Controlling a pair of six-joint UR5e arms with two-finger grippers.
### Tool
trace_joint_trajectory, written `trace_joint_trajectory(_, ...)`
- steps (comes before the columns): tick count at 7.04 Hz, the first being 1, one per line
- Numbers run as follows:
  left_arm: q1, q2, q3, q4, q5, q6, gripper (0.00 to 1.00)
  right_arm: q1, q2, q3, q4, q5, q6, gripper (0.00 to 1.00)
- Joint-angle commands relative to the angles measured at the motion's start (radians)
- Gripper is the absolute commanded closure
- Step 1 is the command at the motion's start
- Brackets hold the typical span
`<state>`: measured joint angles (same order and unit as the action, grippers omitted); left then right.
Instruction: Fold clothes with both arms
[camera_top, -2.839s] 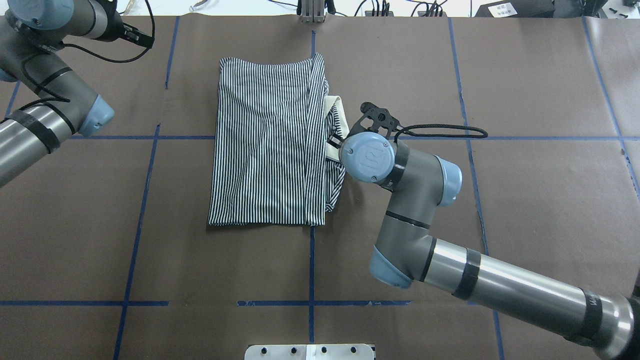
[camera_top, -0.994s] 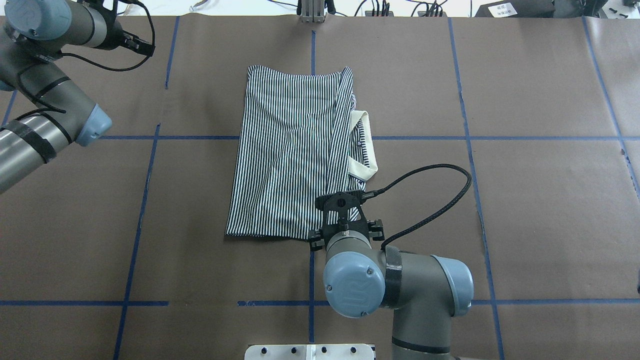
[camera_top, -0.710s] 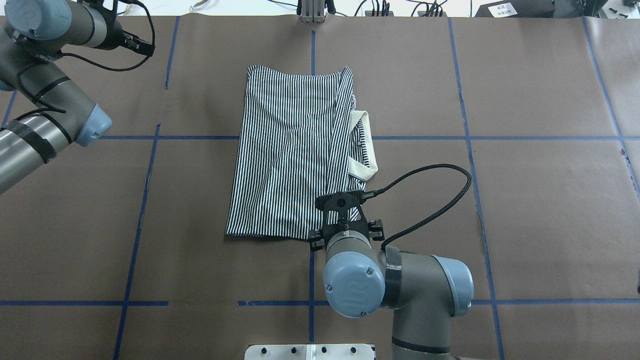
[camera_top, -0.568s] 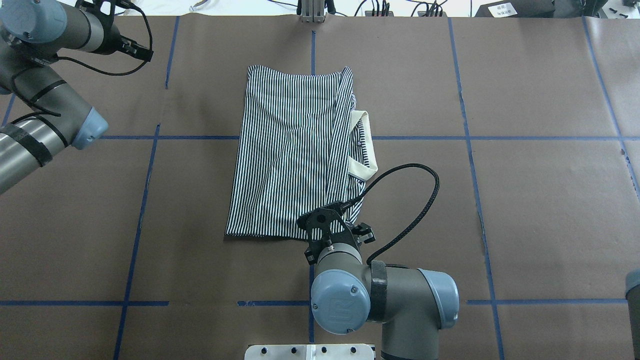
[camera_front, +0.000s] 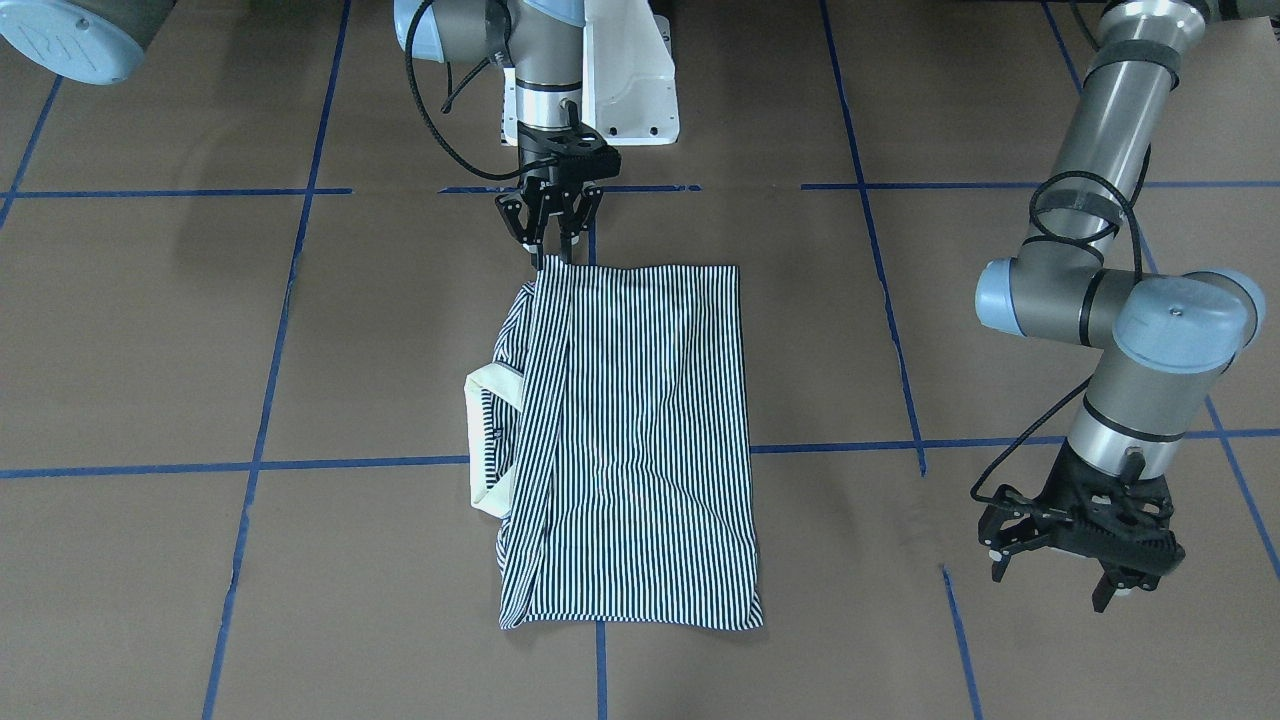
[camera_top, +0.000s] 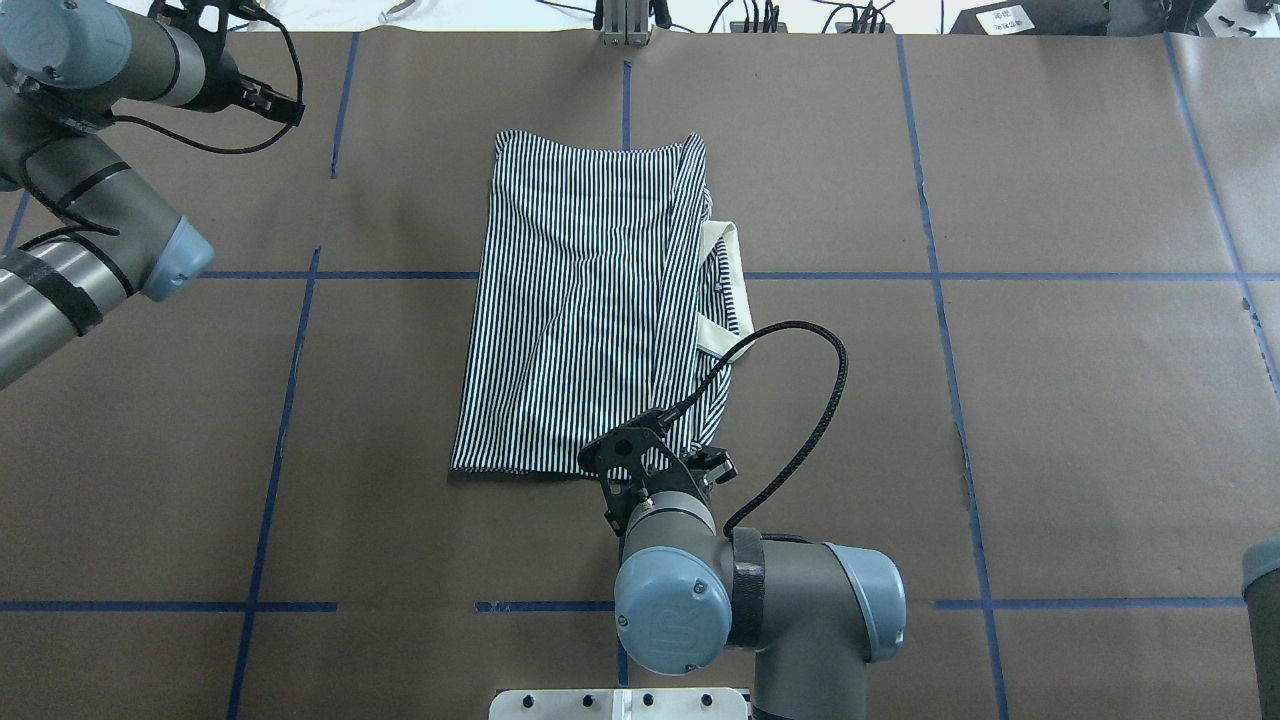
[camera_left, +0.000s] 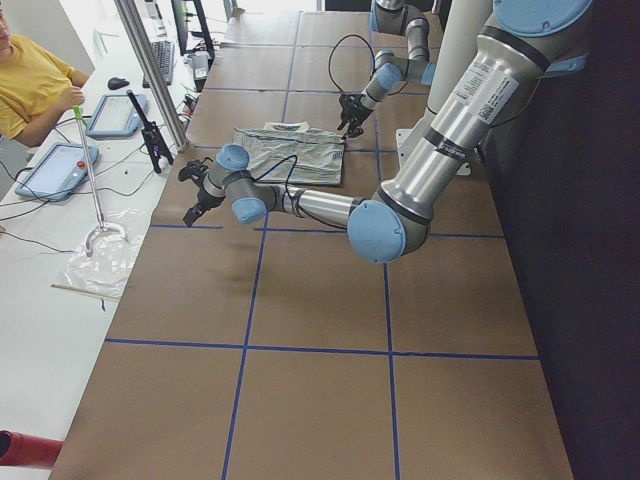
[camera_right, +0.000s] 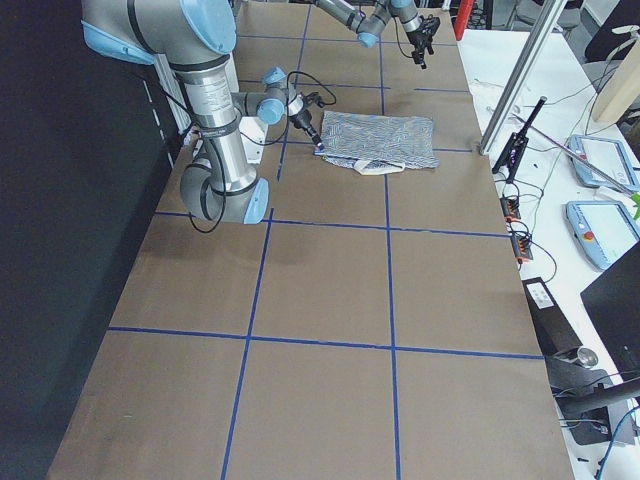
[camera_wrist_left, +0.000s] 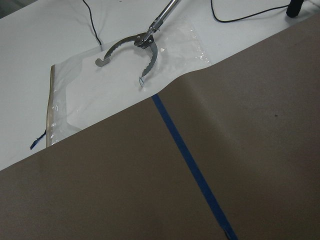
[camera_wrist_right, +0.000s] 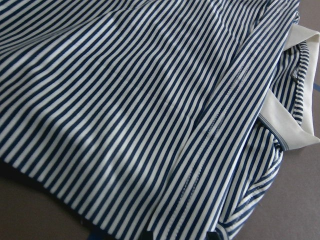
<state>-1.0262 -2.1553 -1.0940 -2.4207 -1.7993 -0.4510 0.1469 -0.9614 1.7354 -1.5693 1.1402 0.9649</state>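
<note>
The striped polo shirt (camera_top: 585, 310) lies folded into a tall rectangle mid-table, its cream collar (camera_top: 722, 290) sticking out on the right side. It also shows in the front view (camera_front: 640, 440). My right gripper (camera_front: 553, 258) hangs over the shirt's corner nearest the robot, jaws a little apart, holding nothing. The right wrist view shows stripes and collar (camera_wrist_right: 292, 135) close up. My left gripper (camera_front: 1050, 590) is open and empty, far off at the table's far left edge, well away from the shirt.
Brown paper with blue tape lines (camera_top: 290, 400) covers the table. A metal grabber tool (camera_wrist_left: 132, 50) lies on a plastic sheet just past the paper's edge. The white pedestal (camera_front: 625, 80) stands behind the right arm. An operator (camera_left: 30, 85) sits beyond the far edge.
The right arm left the collar for the shirt's near right corner; the shirt shifted right early on. In the last second the right gripper slid slightly left, toward the robot. The left arm barely moved.
</note>
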Motion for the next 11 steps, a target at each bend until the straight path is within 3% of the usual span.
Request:
trace_joint_trajectory(1,0.0,0.0,0.0,0.0,0.0,0.0,0.0,-0.001,0.035,-0.063,0.063,0.0,-0.008,0.54)
trace_joint_trajectory(11,0.006,0.002,0.0,-0.001,0.0,0.0,0.0,0.0,0.009,-0.02,-0.003,0.004,-0.045,0.56)
